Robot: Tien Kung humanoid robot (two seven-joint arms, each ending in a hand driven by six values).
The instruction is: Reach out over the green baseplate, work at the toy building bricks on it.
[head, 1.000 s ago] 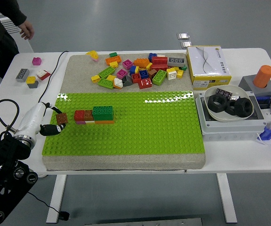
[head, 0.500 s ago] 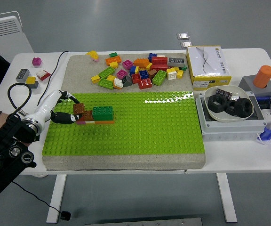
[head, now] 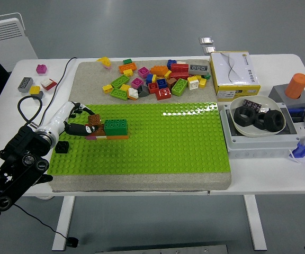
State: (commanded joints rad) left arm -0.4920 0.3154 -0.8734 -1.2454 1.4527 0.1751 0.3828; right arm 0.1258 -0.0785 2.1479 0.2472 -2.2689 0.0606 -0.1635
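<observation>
Brown brick point(head: 93, 121) seemingly pinched by left hand point(head: 80, 125).

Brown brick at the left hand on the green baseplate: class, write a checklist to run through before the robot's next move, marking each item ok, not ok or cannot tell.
1. Left hand is over the green baseplate: ok.
2. Fingers closed on the brown brick: ok.
3. Brown brick sits level on the studs: not ok, it looks tilted.
4. Brown brick pressed fully onto the pieces below: cannot tell.
5. Green brick beside it is seated upright: ok.
6. Right hand clear of the work: cannot tell, not in view.
</observation>
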